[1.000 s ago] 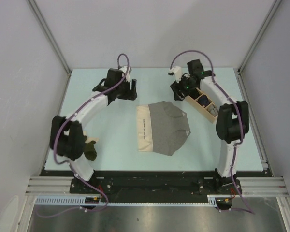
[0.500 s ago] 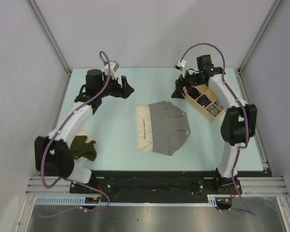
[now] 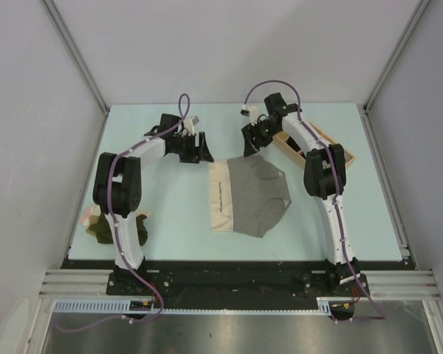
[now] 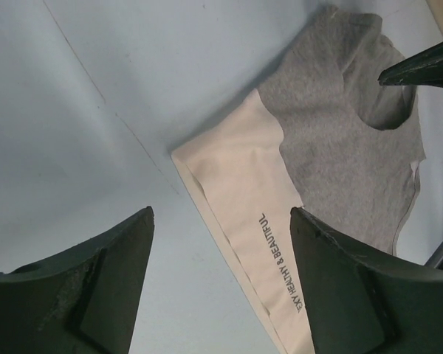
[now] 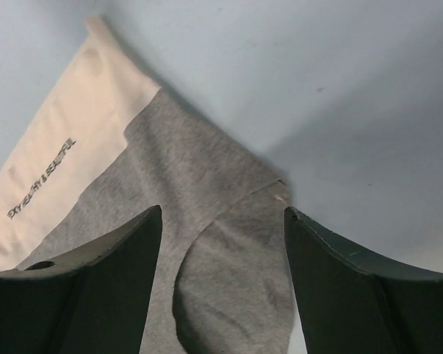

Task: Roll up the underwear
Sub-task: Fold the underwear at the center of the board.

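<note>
Both grippers stand spread with nothing between their fingers. The left gripper (image 3: pixel 199 147) sits at the 11 o'clock corner of the grey underwear (image 3: pixel 252 195). The right gripper (image 3: pixel 249 144) sits at its 12 o'clock edge, just beside the left one.

Nearest the arm bases, at 8 o'clock from the grey pair and well apart from it, a crumpled olive underwear (image 3: pixel 119 227) lies against the left arm's base. A pale pink piece (image 3: pixel 88 215) shows at its 9 o'clock side.

The grey underwear lies flat in the middle of the table (image 3: pixel 170 192). Its cream waistband (image 3: pixel 220 195) runs along the 9 o'clock side and carries a line of dark printed letters.

In the left wrist view the left gripper (image 4: pixel 221 214) has its dark fingers (image 4: pixel 81 287) wide apart over the waistband's (image 4: pixel 244 177) corner, with bare table on one side. In the right wrist view the right gripper (image 5: pixel 221 214) straddles the grey cloth (image 5: pixel 207 192) where a leg opening curves. Whether any fingertip touches the cloth cannot be told.

Farther off, at 2 o'clock from the grey pair, a wooden tray (image 3: pixel 288 150) lies slantwise, mostly hidden by the right arm.
</note>
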Robot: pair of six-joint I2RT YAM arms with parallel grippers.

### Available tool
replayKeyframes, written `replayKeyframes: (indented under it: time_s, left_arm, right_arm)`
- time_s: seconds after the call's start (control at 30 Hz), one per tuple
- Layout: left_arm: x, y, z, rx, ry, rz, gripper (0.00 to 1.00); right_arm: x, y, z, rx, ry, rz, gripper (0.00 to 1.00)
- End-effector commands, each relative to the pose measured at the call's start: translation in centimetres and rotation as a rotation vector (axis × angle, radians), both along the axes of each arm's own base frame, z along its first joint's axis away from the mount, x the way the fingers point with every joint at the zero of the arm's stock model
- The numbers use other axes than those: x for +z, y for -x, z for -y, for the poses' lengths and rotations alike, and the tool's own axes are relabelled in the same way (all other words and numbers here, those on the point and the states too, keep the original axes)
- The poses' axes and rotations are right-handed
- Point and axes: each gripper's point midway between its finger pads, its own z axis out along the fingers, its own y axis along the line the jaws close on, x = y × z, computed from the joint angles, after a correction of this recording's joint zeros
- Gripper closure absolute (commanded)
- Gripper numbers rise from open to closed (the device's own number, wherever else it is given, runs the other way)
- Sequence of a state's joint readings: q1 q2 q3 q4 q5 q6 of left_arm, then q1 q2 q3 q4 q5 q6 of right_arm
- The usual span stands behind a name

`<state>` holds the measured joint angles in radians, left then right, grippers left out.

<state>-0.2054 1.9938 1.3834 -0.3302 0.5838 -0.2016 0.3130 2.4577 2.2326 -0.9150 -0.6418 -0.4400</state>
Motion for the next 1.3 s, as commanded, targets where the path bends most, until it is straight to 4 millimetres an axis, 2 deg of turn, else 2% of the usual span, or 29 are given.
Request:
replayKeyframes:
  time_s: [0.0, 0.07, 0.13, 0.17, 0.43, 0.57, 0.67, 0.9, 1.03, 1.27]
  left_arm:
    - [1.2, -2.5, 1.1, -0.008, -0.01, 0.024, 0.23]
    - [-0.4, -2.6, 1.0, -0.008, -0.052, -0.008, 0.24]
    - [-0.5, -2.9, 1.3, -0.021, -0.051, -0.011, 0.25]
    - [-1.3, -2.5, 1.4, -0.035, -0.056, -0.033, 0.26]
    - [-2.3, -1.4, 3.0, -0.112, -0.042, -0.07, 0.36]
    - [-2.3, -1.3, 3.5, -0.133, -0.041, -0.077, 0.4]
    - [-2.5, -1.5, 3.5, -0.127, -0.046, -0.075, 0.41]
    - [-2.5, -1.6, 3.8, -0.132, -0.039, -0.075, 0.47]
    - [-2.6, -1.8, 3.7, -0.127, -0.056, -0.073, 0.54]
    - [-2.0, -2.5, 3.7, -0.106, -0.062, -0.041, 0.68]
  right_arm:
    - [0.5, -2.6, 1.1, -0.1, 0.029, 0.032, 0.29]
    - [-0.2, -2.9, 1.3, -0.108, 0.041, 0.028, 0.29]
    - [-1.0, -2.8, 1.3, -0.108, 0.046, 0.011, 0.29]
    - [-1.0, -2.8, 1.3, -0.113, 0.042, 0.006, 0.29]
    - [-2.9, -1.4, 0.8, -0.094, 0.034, -0.08, 0.34]
    - [-3.4, -0.1, 0.3, -0.07, 0.021, -0.133, 0.46]
    - [-3.9, 0.5, 0.1, -0.058, 0.025, -0.152, 0.5]
    - [-4.4, 0.0, 0.1, -0.077, 0.034, -0.145, 0.59]
    - [-4.4, -0.2, 0.0, -0.081, 0.03, -0.145, 0.66]
    - [-4.1, -0.8, 0.1, -0.092, 0.013, -0.135, 0.84]
